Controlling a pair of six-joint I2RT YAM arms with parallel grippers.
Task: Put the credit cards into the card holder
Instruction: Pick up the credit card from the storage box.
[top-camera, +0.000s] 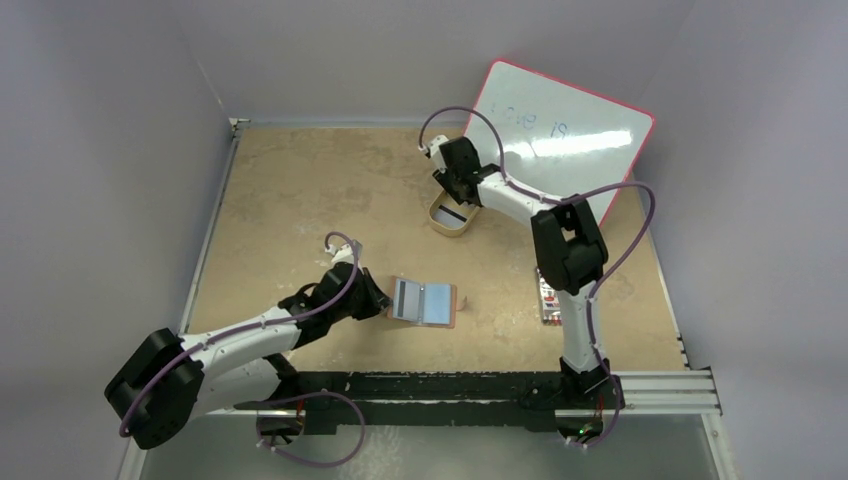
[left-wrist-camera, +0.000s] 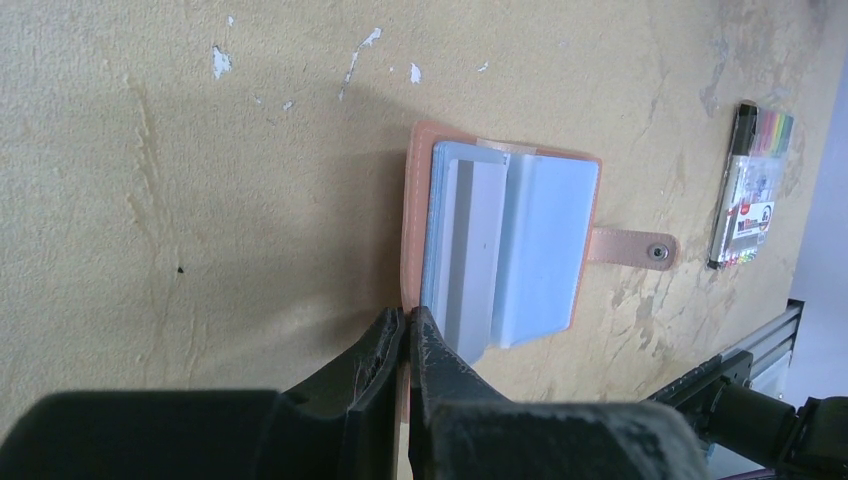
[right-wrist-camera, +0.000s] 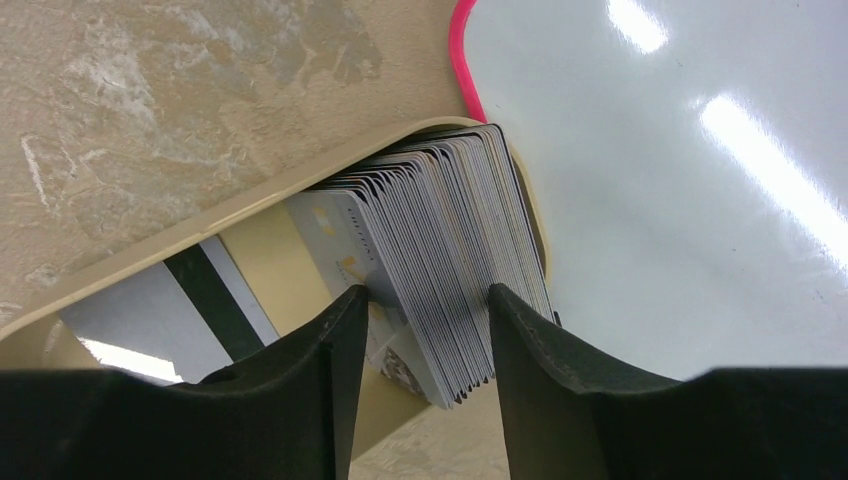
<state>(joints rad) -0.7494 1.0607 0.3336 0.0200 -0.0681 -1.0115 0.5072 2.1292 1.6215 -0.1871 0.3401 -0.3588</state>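
Note:
The card holder (top-camera: 425, 303) lies open on the table, reddish-brown leather with its snap tab (left-wrist-camera: 630, 247) pointing right. Light-blue credit cards (left-wrist-camera: 540, 240) sit in its slots. My left gripper (left-wrist-camera: 408, 322) is shut on the near leather edge of the card holder (left-wrist-camera: 413, 200); in the top view the left gripper (top-camera: 383, 300) is at the holder's left side. My right gripper (right-wrist-camera: 426, 292) is open inside the tan oval tray (right-wrist-camera: 200, 225), its fingers straddling an upright stack of whitish-grey credit cards (right-wrist-camera: 450, 220). A card with a dark stripe (right-wrist-camera: 170, 310) lies flat in the tray.
A pink-edged whiteboard (top-camera: 560, 130) leans behind the tray (top-camera: 440, 222) at the back right. A pack of coloured markers (top-camera: 547, 297) lies right of the holder, by the right arm. Grey walls close in the table on three sides.

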